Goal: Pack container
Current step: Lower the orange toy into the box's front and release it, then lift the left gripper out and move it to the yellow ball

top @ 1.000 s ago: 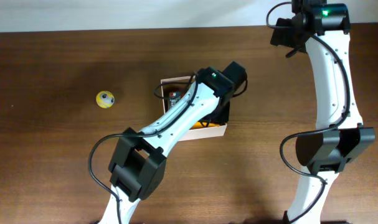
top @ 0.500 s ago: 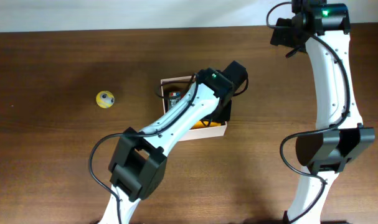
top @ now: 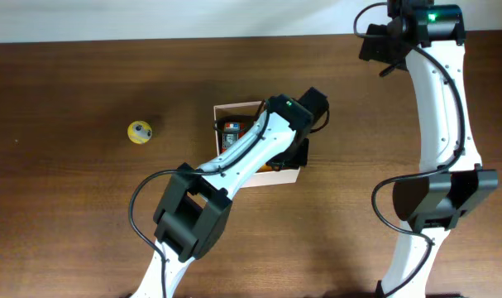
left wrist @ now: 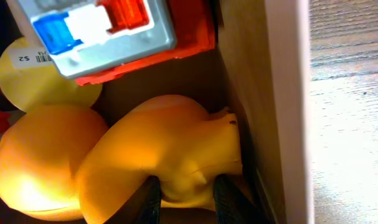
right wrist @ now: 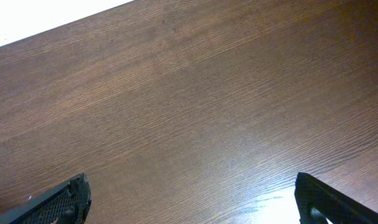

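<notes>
Since the earlier frame our left arm [top: 251, 149] has swung its elbow slightly right. It reaches across the square, shallow white-walled cardboard container [top: 236, 107] at centre. Inside, our left gripper [left wrist: 187, 198] clamps a yellow rubber duck [left wrist: 170, 143] beside an orange-and-grey plastic toy [left wrist: 114, 37]. A small yellow ball [top: 140, 132] sits unpacked to the left. Our right gripper [right wrist: 195, 199] hangs empty, jaws wide, at the far right.

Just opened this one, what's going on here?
The left gripper is down inside the container, closed on a yellow toy next to the box's wall. An orange and grey toy lies in there too. The right gripper hangs open above the table, holding nothing. One small yellow ball sits out on the table, not yet packed.
</notes>
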Robot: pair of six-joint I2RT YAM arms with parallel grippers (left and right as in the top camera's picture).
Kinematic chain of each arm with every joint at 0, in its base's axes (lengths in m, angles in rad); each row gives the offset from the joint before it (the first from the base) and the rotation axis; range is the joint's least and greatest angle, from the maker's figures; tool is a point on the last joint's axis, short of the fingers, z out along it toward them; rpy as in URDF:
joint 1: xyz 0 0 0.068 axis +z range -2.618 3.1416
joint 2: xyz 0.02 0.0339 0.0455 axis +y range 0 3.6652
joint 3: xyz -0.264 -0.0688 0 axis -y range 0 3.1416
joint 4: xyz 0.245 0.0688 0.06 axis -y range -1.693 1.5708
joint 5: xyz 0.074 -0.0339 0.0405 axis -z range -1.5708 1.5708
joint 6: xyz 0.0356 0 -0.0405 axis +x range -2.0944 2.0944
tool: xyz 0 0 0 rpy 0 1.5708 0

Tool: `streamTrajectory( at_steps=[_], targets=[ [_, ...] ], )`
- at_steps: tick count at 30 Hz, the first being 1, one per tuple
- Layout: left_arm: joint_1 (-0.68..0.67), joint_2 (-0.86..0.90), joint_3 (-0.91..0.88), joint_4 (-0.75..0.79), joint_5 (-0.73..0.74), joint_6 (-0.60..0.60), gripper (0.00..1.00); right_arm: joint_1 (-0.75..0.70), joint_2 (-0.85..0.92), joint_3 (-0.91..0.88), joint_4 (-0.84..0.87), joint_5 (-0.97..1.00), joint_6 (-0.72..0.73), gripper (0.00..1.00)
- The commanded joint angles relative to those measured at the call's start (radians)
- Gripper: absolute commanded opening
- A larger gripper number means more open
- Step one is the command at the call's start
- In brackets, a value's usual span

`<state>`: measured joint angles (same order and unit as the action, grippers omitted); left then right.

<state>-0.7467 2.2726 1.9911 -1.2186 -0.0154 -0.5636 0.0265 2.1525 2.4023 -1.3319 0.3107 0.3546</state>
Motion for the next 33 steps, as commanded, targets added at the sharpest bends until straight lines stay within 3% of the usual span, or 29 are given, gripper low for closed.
streamTrajectory(
  at_steps=[1,13,29,30,33],
  targets=[
    [0.004,0.022,-0.015,-0.004,0.012,0.02,0.3,-0.007,-0.003,-0.005,0.0,0.012,-0.006,0.99],
    [0.01,0.021,0.113,-0.035,0.0,0.089,0.29,-0.007,-0.003,-0.005,0.001,0.012,-0.006,0.99],
    [0.022,0.021,0.211,-0.053,-0.045,0.095,0.31,-0.007,-0.003,-0.005,0.0,0.012,-0.006,0.99],
    [0.039,0.021,0.259,-0.064,-0.045,0.095,0.38,-0.007,-0.003,-0.005,0.001,0.012,-0.006,0.99],
    [0.085,0.02,0.362,-0.116,-0.067,0.095,0.47,-0.007,-0.003,-0.005,0.001,0.012,-0.006,0.99]
  ],
)
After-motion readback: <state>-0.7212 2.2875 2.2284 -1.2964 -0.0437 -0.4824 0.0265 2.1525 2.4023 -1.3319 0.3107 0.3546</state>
